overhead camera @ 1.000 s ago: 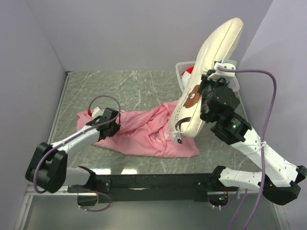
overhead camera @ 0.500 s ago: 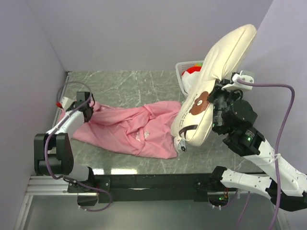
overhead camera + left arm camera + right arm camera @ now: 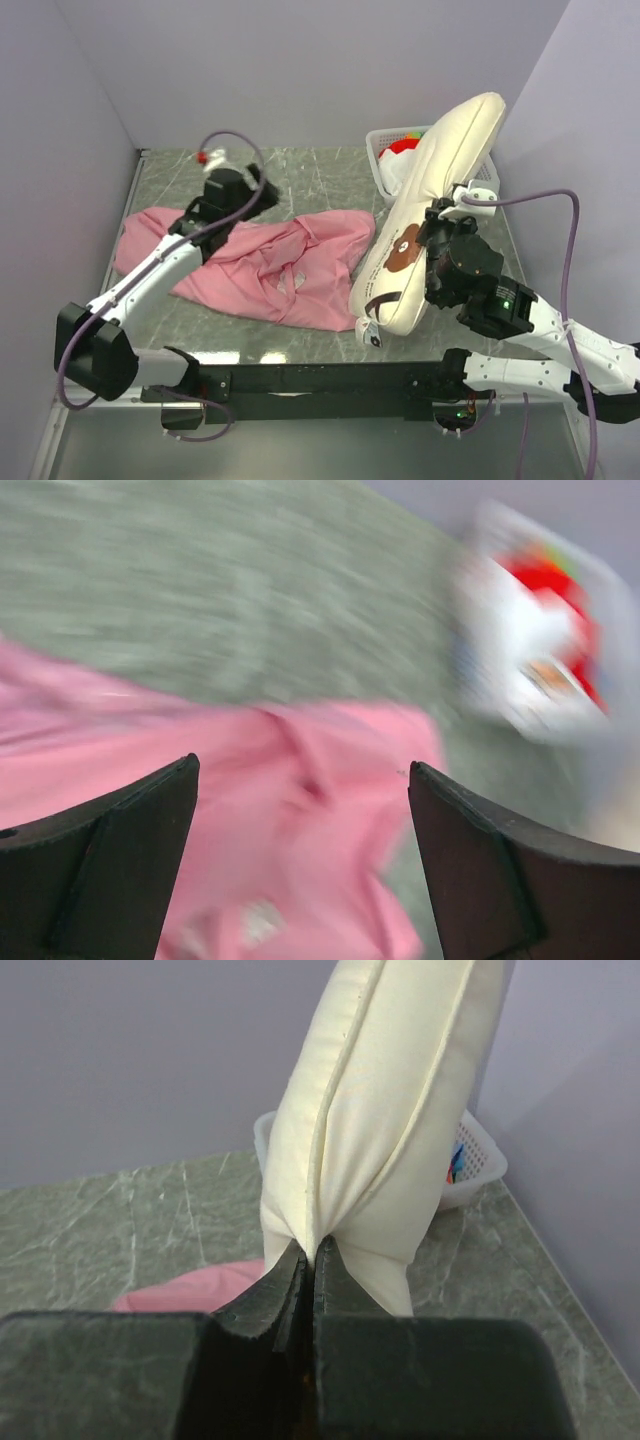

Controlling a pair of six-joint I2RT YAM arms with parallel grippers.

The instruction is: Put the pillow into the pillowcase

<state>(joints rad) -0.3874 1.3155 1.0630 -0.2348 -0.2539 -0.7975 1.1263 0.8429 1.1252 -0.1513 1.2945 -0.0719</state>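
Pillow gripped, pillowcase waiting
Right tool is clamped on the pillow, which slants toward the bench's far-right corner. Pillowcase lies flat just left, left tool spread apart over it.

Through your left wrist camera everything past the fingers is smeared, so read it loosely. Your left gripper has its two dark fingers spread wide apart at the bottom corners. Between and beyond them you see the pink pillowcase lying on the grey-green table, filling the lower left. At the upper right sits a white basket with something red inside, too blurred for you to identify
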